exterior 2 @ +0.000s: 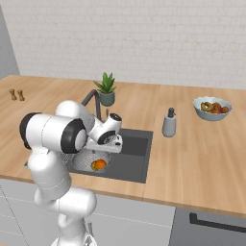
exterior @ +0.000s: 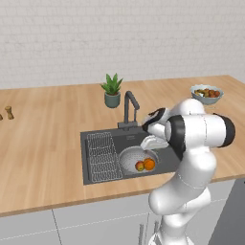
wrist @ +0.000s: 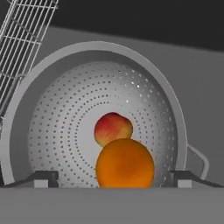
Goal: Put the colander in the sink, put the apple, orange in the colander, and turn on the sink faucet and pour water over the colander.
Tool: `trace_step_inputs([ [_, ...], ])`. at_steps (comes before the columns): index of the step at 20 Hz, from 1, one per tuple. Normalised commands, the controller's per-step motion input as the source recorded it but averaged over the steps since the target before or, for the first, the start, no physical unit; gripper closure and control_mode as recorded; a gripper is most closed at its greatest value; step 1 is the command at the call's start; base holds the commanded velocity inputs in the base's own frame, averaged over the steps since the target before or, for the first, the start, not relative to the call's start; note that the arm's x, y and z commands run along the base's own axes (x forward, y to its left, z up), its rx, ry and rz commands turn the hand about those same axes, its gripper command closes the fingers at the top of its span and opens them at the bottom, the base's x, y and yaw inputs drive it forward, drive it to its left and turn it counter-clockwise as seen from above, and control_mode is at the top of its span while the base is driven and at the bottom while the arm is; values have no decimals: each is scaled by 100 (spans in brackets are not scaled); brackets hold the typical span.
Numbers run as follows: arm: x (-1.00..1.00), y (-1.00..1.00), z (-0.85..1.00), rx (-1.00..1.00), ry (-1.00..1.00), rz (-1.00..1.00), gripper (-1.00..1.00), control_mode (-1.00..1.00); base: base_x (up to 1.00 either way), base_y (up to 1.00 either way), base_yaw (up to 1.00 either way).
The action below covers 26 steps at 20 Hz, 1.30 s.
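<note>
The jaws stand wide open and grip nothing; in the hand view the two dark fingertips (wrist: 43, 178) sit far apart at the bottom, one on either side of the fruit. The gripper (exterior: 152, 142) hangs just above the round silvery-grey perforated metal colander (wrist: 65, 118), which is taken here as the landmark. Inside the colander, at its bottom, lie the small red apple with a yellowish patch (wrist: 113, 127) and the plain bright orange (wrist: 125, 163), touching one another. The colander rests in the large dark grey rectangular sink (exterior: 162, 160), with the wire grid rack (exterior: 104, 156) just beside it on one side. No stream of water is visible. Judged from this layout, the placing steps are complete and the step in hand is the turn to the tap. The next move calls for lifting the hand clear of the colander and bringing it to the tall dark grey metal faucet (exterior: 129, 108), which stands at the sink edge behind the colander. A small potted green plant (exterior: 112, 91) stands on the wooden table (exterior: 48, 139) behind the faucet, close enough to restrict an approach from the rear. A grey soap dispenser bottle (exterior 2: 168, 123) and a pale blue-grey fruit bowl (exterior 2: 212, 108) stand well apart from the colander and should not interfere.
</note>
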Motion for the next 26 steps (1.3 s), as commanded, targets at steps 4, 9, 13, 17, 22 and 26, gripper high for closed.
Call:
trace_step_inputs([
  [4,-45,-3,53,-2,-21,2,-100,-100,0,0,0],
  [9,-59,-2,58,-6,-31,16,-100,-100,0,0,0],
  [13,-48,-4,64,-9,-34,27,-100,-100,0,0,0],
  [17,-44,0,45,-11,-42,36,-100,-100,0,0,0],
  [22,-7,0,54,4,-24,20,-100,-100,0,0,0],
  [26,1,0,52,24,-16,14,-100,-100,0,0,0],
])
